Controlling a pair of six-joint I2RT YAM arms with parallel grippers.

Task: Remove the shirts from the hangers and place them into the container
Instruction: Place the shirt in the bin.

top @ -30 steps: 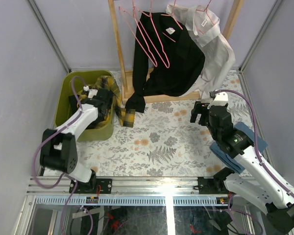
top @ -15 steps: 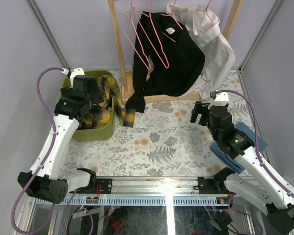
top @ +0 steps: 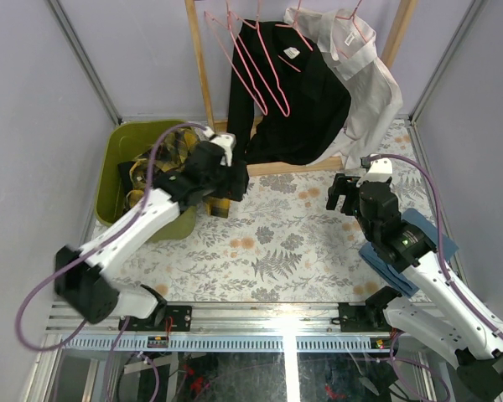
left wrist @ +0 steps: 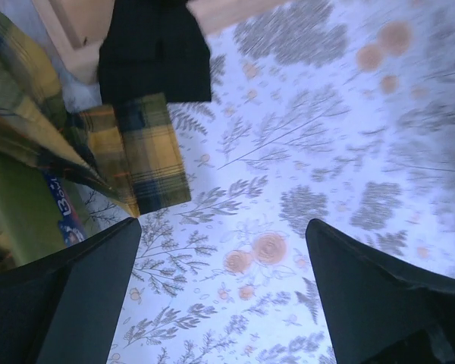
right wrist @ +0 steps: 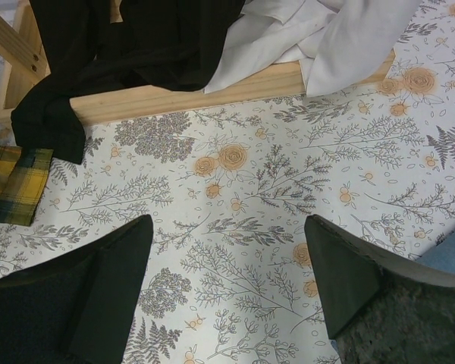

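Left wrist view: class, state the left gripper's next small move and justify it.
Probably lower the open left gripper onto the plaid sleeve, which lies on the table outside the container, so it can be tucked in.

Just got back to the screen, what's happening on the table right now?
The robot is moving shirts from the rack into the green tub. The plaid shirt lies in the tub, one sleeve spilling over the rim onto the table. The left gripper hangs over that sleeve, jaws open and empty. The right gripper hovers above the table, also open and empty. A black shirt and a white shirt hang on the rack, not yet taken down.
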